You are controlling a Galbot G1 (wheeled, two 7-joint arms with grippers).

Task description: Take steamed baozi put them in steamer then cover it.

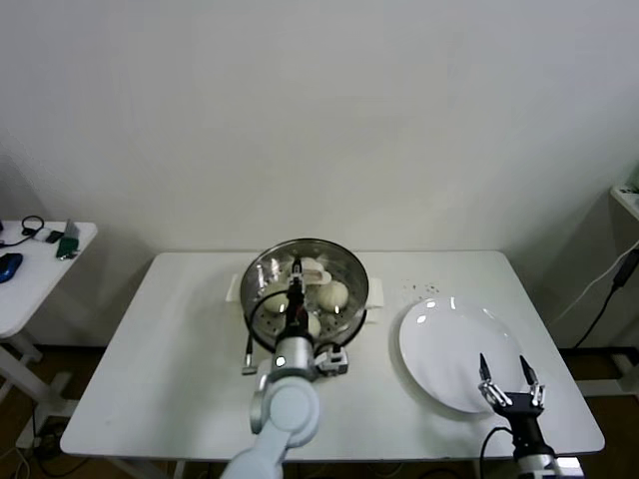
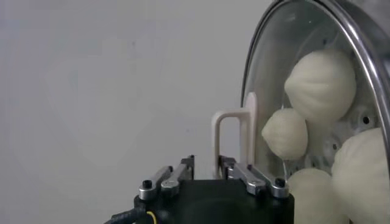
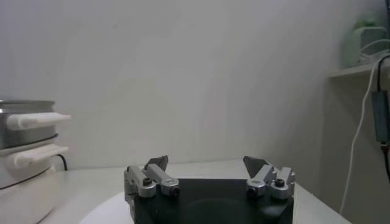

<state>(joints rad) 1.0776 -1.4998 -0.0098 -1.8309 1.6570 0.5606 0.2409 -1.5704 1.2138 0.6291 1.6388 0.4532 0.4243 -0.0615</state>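
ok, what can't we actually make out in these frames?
- Whether the left gripper touches the cover handle: left wrist view, its own housing blocks the contact; head view, too small.
- Baozi count: head view, the left arm hides some.
- Steamer: right wrist view, cut by the edge.
- Specks near the plate: too small.

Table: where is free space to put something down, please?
The table is bare left of the steamer, and along the back edge. It is crowded at the middle, where the left gripper meets the lid, and around the plate.
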